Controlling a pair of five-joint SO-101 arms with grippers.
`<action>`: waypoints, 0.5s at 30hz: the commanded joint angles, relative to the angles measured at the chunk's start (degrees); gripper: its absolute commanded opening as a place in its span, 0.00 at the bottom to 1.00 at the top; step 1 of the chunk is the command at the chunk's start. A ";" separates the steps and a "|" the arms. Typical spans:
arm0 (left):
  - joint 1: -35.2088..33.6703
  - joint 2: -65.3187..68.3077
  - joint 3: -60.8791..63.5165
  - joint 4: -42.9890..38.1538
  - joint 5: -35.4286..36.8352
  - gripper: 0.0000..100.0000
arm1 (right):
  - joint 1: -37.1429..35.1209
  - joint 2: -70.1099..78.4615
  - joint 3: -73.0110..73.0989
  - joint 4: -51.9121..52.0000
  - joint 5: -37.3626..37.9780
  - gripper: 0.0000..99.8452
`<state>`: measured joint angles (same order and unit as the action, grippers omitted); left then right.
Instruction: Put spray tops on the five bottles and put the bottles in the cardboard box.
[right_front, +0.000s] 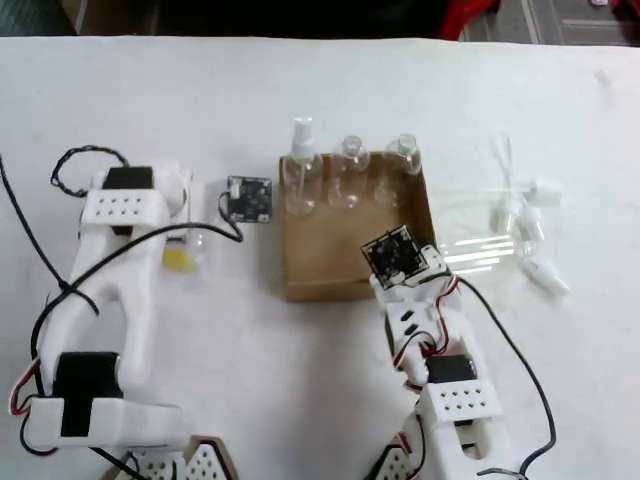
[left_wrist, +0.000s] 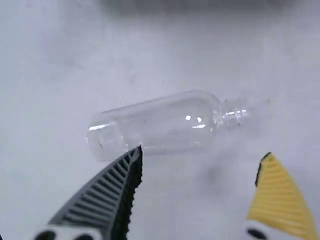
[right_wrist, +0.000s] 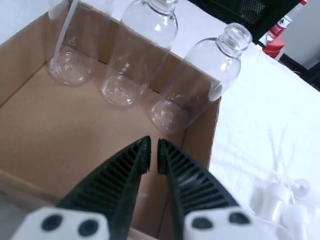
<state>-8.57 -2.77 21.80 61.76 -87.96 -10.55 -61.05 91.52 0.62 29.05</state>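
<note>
A clear bottle (left_wrist: 165, 127) without a top lies on its side on the white table, also seen as bottle (right_front: 196, 241) left of the box. My left gripper (left_wrist: 200, 165) hovers open just above it, grey and yellow fingers astride. Three bottles stand along the far wall of the cardboard box (right_front: 325, 255): one with a spray top (right_front: 302, 165), two bare-necked (right_front: 348, 170) (right_front: 398, 168). My right gripper (right_wrist: 153, 156) is shut and empty over the box floor, near the bare bottle (right_wrist: 197, 75) in the corner. Loose spray tops (right_front: 522, 225) lie right of the box.
A small black circuit module (right_front: 248, 198) sits between the left arm and the box. Black cables (right_front: 80, 165) trail at the far left. A red object (right_wrist: 280, 32) stands beyond the table's far edge. White table surface stretches in front of the box.
</note>
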 joint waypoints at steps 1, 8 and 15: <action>-0.31 -0.31 1.14 -1.32 -0.09 0.34 | -0.48 0.22 -0.53 -1.19 0.70 0.02; 2.15 1.80 4.13 -12.04 7.21 0.34 | -0.48 0.22 -0.53 -1.19 0.70 0.02; 5.05 5.58 4.66 -16.62 18.02 0.34 | -0.48 0.22 -0.53 -1.19 0.79 0.02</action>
<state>-6.11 2.42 26.90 47.25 -74.59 -10.64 -61.05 91.52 0.62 29.05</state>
